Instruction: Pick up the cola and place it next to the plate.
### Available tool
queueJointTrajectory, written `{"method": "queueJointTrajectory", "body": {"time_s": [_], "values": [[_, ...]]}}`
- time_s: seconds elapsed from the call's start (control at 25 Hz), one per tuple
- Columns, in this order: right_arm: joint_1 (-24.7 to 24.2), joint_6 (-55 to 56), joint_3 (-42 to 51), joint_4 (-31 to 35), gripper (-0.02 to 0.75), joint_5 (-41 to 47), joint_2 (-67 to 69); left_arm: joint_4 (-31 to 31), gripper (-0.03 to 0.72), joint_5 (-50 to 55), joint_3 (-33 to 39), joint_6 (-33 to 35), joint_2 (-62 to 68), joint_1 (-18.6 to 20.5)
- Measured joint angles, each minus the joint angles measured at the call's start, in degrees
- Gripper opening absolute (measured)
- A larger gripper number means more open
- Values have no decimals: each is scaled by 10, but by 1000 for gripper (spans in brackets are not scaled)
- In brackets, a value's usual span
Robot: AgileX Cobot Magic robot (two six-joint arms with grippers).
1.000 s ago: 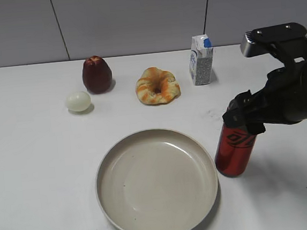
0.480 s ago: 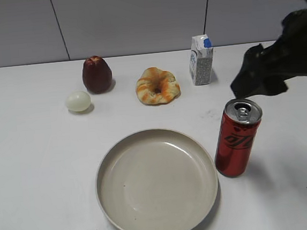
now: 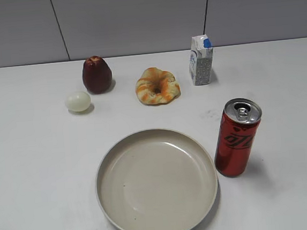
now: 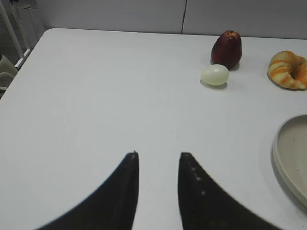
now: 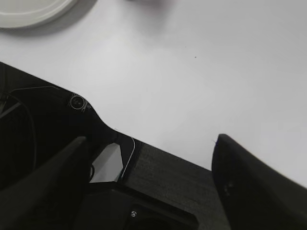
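Cola (image 3: pixel 238 137) upright beside plate (image 3: pixel 157 183), fingers (image 5: pixel 249 184) well clear.

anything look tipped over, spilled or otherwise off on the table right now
Nothing stands out. The cola stands upright just right of the plate, no liquid around it, and both grippers are clear of it.

The cola (image 3: pixel 238 137) stands upright just beside the plate (image 3: pixel 157 182) at the plate's 3 o'clock, open table on its other sides. Beyond, at 12 o'clock, a dark red fruit (image 3: pixel 97 75), egg (image 3: pixel 77 101), pastry (image 3: pixel 157 85) and small carton (image 3: pixel 201 60) form a row with gaps between.
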Motion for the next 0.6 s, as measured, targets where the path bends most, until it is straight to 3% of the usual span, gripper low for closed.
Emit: {"method": "queueJointTrajectory", "body": {"time_s": [0.32, 0.6], "values": [[0, 0, 89, 0, 592, -59, -201, 0, 227, 0, 0, 0, 0, 0], [0, 0, 89, 0, 591, -64, -232, 0, 227, 0, 0, 0, 0, 0]]}}
